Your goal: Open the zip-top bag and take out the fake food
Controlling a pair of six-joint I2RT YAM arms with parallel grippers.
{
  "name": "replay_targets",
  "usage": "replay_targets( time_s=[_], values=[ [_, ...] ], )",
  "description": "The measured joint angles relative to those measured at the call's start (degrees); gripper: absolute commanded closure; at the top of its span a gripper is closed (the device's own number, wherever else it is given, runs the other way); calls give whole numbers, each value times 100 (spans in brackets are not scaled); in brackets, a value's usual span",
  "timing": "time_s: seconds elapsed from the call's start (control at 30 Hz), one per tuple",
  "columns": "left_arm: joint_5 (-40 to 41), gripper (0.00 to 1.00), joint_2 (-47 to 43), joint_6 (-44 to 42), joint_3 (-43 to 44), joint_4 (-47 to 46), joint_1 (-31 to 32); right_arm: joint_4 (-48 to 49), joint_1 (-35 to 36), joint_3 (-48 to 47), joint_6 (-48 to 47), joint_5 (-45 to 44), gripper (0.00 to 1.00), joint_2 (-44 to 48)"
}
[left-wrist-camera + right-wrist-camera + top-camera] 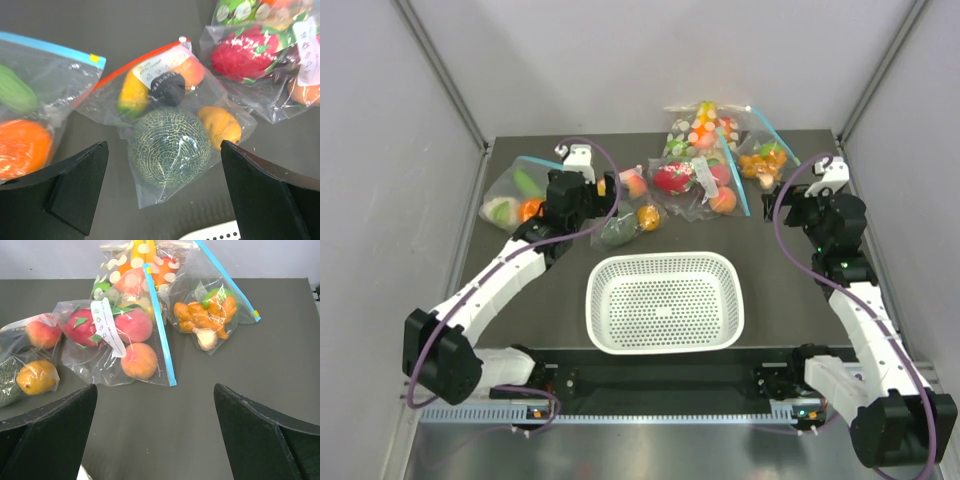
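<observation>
The zip-top bag [165,120] with a red-orange zip strip lies on the dark table. Inside it is the fake food: a dark green melon [169,148], a yellow-orange mango [133,93], a peach [194,73], a small orange [219,125] and a small dark piece [167,90]. In the top view the bag [626,214] lies just right of my left gripper [582,196]. The left gripper [162,192] is open and empty, above the bag's near end. My right gripper [802,205] is open and empty, above bare table [155,435]. The bag's right end shows at the right wrist view's left edge [30,365].
A white perforated basket [665,302] stands at the front centre. A blue-zipped bag [515,195] lies at the left. Several blue-zipped bags of toy food [705,170] are piled at the back, another with orange pieces at the right [763,160]. Grey walls enclose the table.
</observation>
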State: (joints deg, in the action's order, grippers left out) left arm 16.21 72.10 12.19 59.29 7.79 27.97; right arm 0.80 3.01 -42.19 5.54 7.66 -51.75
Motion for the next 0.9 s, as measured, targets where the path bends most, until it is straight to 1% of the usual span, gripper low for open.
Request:
replay_targets(
  time_s=[0.27, 0.47, 0.57, 0.6, 0.67, 0.7, 0.77, 0.8, 0.83, 0.9],
  values=[
    [-142, 5, 999, 566, 7, 0, -76, -2, 0, 0, 0, 0, 0, -42],
    [-238, 7, 1438, 835, 7, 2, -92, 0, 0, 0, 4, 2, 0, -42],
    [-238, 17, 1488, 903, 7, -4, -92, 0, 0, 0, 17, 28, 0, -44],
    [-240, 23, 1508, 914, 7, -15, -92, 2, 0, 0, 24, 46, 0, -50],
    [-245, 32, 1565, 931, 7, -33, -92, 2, 0, 0, 48, 74, 0, -70],
    [-262, 43, 1609, 940, -4, -57, -92, 7, 0, 0, 55, 101, 1, -92],
    [-304, 55, 1626, 975, -2, -238, -94, 2, 0, 0, 63, 146, 0, -138],
    [-334, 58, 1631, 990, 0, -273, -98, 2, 0, 0, 66, 166, 0, -164],
    [-369, 70, 1646, 999, -4, -319, -98, 2, 4, 0, 66, 192, 0, -186],
    [-470, 83, 1663, 1021, -4, -358, -103, 4, 28, 0, 63, 221, 0, -236]
  ],
)
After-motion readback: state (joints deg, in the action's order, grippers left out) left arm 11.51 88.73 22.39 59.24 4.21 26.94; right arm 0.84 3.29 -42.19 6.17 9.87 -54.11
